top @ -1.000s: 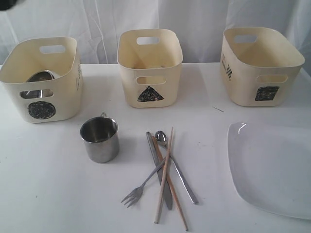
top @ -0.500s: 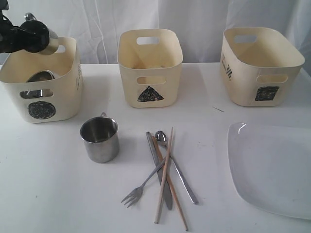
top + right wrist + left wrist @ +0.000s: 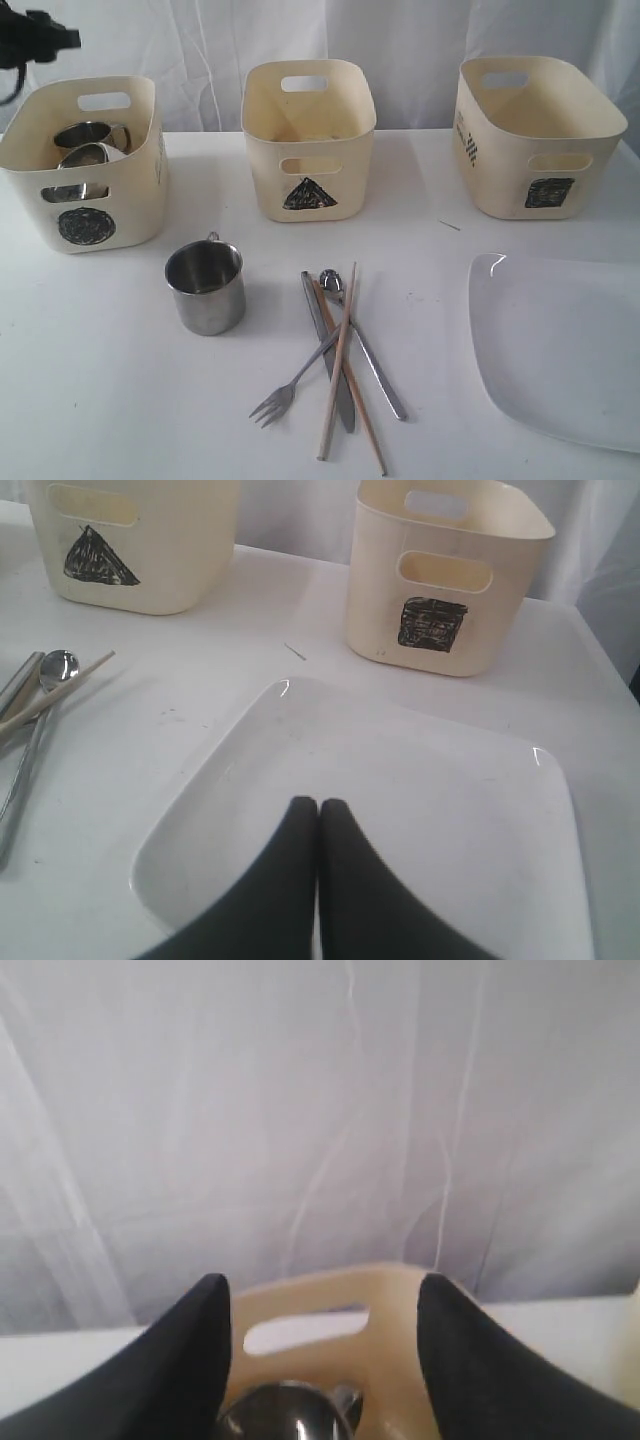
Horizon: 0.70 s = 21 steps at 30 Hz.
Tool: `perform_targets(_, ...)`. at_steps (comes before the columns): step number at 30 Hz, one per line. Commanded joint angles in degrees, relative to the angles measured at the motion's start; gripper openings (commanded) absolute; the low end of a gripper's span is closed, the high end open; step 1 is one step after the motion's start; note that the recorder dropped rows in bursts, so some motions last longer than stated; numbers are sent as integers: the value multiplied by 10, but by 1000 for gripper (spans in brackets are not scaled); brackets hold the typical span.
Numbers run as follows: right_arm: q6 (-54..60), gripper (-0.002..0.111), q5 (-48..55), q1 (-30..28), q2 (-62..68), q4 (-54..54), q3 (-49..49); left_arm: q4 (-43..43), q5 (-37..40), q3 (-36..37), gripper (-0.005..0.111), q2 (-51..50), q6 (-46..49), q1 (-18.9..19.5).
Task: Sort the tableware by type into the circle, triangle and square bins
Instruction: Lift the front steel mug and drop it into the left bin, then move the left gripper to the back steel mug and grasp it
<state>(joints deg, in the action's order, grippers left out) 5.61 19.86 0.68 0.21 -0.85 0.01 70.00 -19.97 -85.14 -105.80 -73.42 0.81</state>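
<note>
The left jaws stand wide apart with nothing between them, up above the circle bin (image 3: 85, 200) at its back rim. Straight below them a steel mug (image 3: 290, 1415) lies inside that bin, clear of both jaws. In the exterior view another steel vessel (image 3: 84, 156) sits in the same bin, just in front of the mug.

The right jaws are pressed tight together and hold nothing. They hang off the near side of the white plate (image 3: 400, 770), which lies flat on the table (image 3: 100, 380). Ahead of these jaws, past the far edge of the plate, stands the square bin (image 3: 450, 580). The triangle bin (image 3: 130, 540) stands farther off, toward the left jaws' side.

Between the two sets of jaws and well apart from both, a second steel mug (image 3: 205, 287) stands upright on the table. Nearer the right jaws, just beside the plate, lie the fork (image 3: 272, 402), knife (image 3: 344, 408), spoon (image 3: 331, 281) and chopsticks (image 3: 328, 420) in a loose crossed heap. The chopsticks rest on top.
</note>
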Motion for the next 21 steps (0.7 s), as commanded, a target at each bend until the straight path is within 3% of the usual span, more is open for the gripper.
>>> perform_targets(1, -1, 0, -2, 4, -2, 5, 0, 196, -101, -2, 59, 83, -191, 1)
perform_targets(3, -1, 0, -2, 4, -2, 5, 0, 299, -185, -2, 57, 99, -313, -3)
perform_targets(7, -1, 0, -2, 4, -2, 5, 0, 299, -359, 42, 56, 94, -439, -7)
perform_targets(10, -1, 0, -2, 4, -2, 5, 0, 299, -383, 100, 54, 87, -454, -16)
perform_targets(13, -1, 0, -2, 4, -2, 5, 0, 299, -391, 155, 37, 82, -454, -21)
perform_targets(16, -1, 0, -2, 4, -2, 5, 0, 299, -377, 228, 0, 88, -436, -22)
perform_targets(19, -1, 0, -2, 4, -2, 5, 0, 299, -253, 291, 0, 108, -431, -22)
perform_targets(21, -1, 0, -2, 4, -2, 5, 0, 299, -111, 323, 0, 135, -405, -22)
